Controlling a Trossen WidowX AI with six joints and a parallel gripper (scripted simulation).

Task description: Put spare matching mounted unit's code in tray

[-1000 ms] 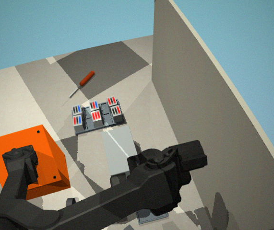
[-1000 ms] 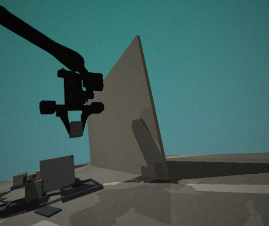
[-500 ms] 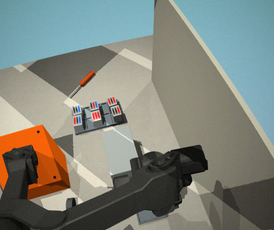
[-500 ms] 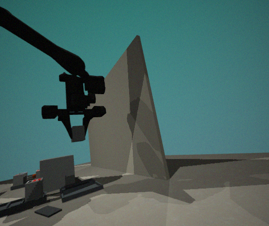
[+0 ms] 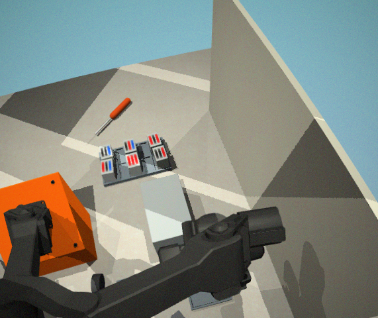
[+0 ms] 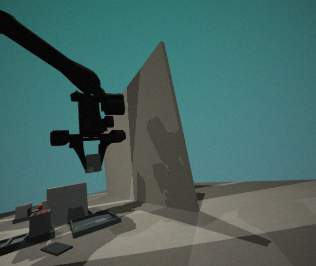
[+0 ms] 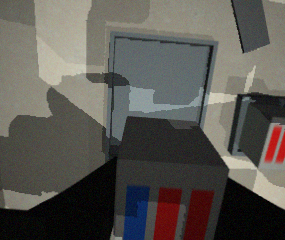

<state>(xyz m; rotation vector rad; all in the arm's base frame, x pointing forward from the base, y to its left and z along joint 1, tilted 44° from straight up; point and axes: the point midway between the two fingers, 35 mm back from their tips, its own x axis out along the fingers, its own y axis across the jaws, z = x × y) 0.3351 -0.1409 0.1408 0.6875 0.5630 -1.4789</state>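
Wrist-only: spare's (image 7: 169, 185) blue-red-red stripes

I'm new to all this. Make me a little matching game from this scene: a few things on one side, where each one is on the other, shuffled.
Things:
1. spare block with blue-red-red bars
2. screwdriver
3. orange box
4. tray

Places:
A. on the table beyond the rack of spares
B. pinched in the end effector, high above the table
C. flat on the table, below the held block
D. behind the arm's upper joint, at the table's left

Pairs: 1-B, 2-A, 3-D, 4-C
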